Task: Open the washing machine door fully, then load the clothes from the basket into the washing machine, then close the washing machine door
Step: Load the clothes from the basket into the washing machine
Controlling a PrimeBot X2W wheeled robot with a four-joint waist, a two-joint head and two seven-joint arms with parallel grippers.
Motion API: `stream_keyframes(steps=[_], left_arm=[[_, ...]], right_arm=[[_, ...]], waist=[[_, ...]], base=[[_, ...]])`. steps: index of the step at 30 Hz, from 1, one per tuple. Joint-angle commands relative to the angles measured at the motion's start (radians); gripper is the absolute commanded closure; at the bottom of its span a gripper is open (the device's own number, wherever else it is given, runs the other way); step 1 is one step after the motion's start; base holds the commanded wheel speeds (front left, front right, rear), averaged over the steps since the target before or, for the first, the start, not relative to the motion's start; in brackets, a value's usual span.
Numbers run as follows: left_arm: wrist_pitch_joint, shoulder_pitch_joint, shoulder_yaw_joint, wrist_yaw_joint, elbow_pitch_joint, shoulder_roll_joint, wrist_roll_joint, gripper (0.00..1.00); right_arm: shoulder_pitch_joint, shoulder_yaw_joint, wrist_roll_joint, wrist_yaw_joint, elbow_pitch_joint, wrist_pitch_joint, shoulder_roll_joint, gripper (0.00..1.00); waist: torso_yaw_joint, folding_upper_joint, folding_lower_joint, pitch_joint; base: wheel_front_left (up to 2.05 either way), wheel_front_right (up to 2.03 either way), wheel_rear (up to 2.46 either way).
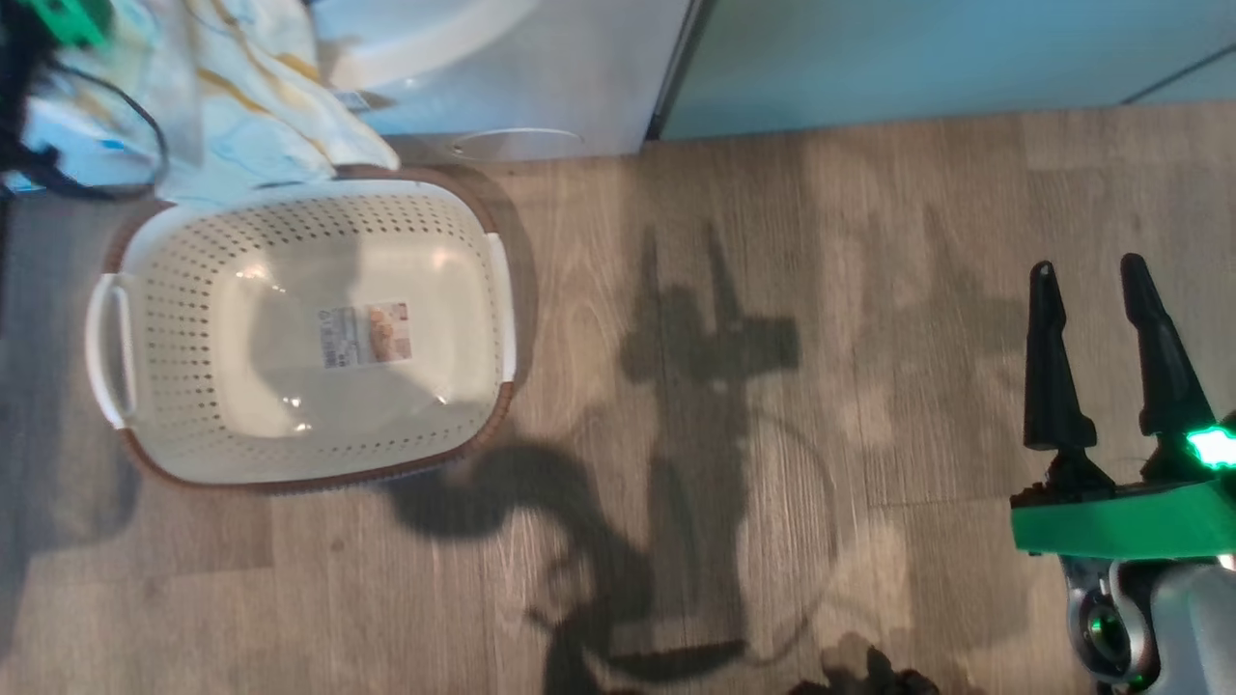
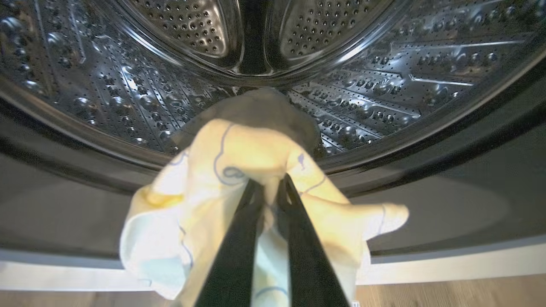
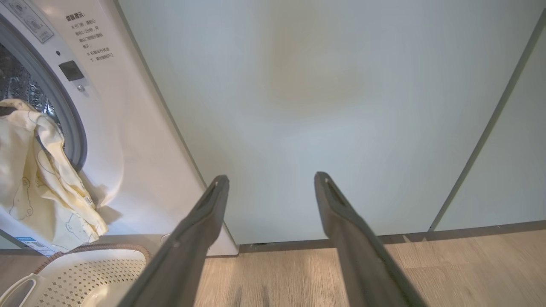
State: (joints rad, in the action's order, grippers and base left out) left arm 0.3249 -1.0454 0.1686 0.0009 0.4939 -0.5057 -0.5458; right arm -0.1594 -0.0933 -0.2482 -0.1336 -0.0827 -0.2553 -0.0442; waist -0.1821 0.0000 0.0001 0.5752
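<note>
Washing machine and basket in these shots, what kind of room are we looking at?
Most likely a home laundry area: a white front-loading washing machine with a metal drum, a perforated basket on the wood-look floor, and pale green cabinet doors beside the machine.

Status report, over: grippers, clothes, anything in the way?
Left gripper shut on the clothes, at the washing machine mouth. Right gripper open, holding nothing. Basket shows bare bottom. Nothing seen blocking the opening.

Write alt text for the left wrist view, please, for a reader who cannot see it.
The left tool, shut on a pale yellow garment with blue outlines, holds it at the open mouth of the washing machine. The perforated metal drum lies ahead.
</note>
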Motion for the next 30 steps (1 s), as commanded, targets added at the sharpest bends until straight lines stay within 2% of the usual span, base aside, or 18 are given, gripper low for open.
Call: stream_keyframes(steps=[1, 7, 12, 15, 22, 30], left_arm=[[0.036, -0.066, -0.019, -0.007, -0.021, -0.078, 0.012, 1.0], [0.18, -0.193, -0.015, -0.007, 0.029, -0.126, -0.001, 1.0], [0.231, -0.254, -0.022, -0.002, 0.039, -0.159, -0.004, 1.0], [0.224, -0.294, -0.023, 0.005, 0.037, -0.178, 0.01, 1.0], [0.079, -0.38, -0.012, 0.018, 0.028, -0.236, 0.099, 1.0], [-0.227, -0.514, 0.024, 0.037, 0.038, -0.261, 0.231, 1.0]], right_arm=[[-0.015, -0.022, -0.012, 0.003, -0.036, -0.006, -0.006, 0.0], [-0.036, -0.039, -0.044, 0.003, -0.043, -0.006, -0.006, 0.0], [-0.046, -0.054, -0.06, 0.003, -0.045, -0.006, -0.006, 0.0], [-0.054, -0.069, -0.073, 0.003, -0.044, -0.006, -0.006, 0.0], [-0.067, -0.095, -0.081, 0.003, -0.039, -0.006, -0.006, 0.0], [-0.072, -0.107, -0.082, 0.003, -0.049, -0.006, -0.006, 0.0]], waist=[[-0.016, 0.0, -0.0001, 0.021], [-0.066, 0.0, -0.0001, 0.089], [-0.099, 0.0, -0.0001, 0.127], [-0.123, 0.0, -0.0001, 0.15], [-0.174, 0.0, -0.0001, 0.192], [-0.196, 0.0, -0.0001, 0.22]], base=[[0.0, 0.0, 0.0], [0.0, 0.0, 0.0], [0.0, 0.0, 0.0], [0.0, 0.0, 0.0], [0.0, 0.0, 0.0], [0.0, 0.0, 0.0]])
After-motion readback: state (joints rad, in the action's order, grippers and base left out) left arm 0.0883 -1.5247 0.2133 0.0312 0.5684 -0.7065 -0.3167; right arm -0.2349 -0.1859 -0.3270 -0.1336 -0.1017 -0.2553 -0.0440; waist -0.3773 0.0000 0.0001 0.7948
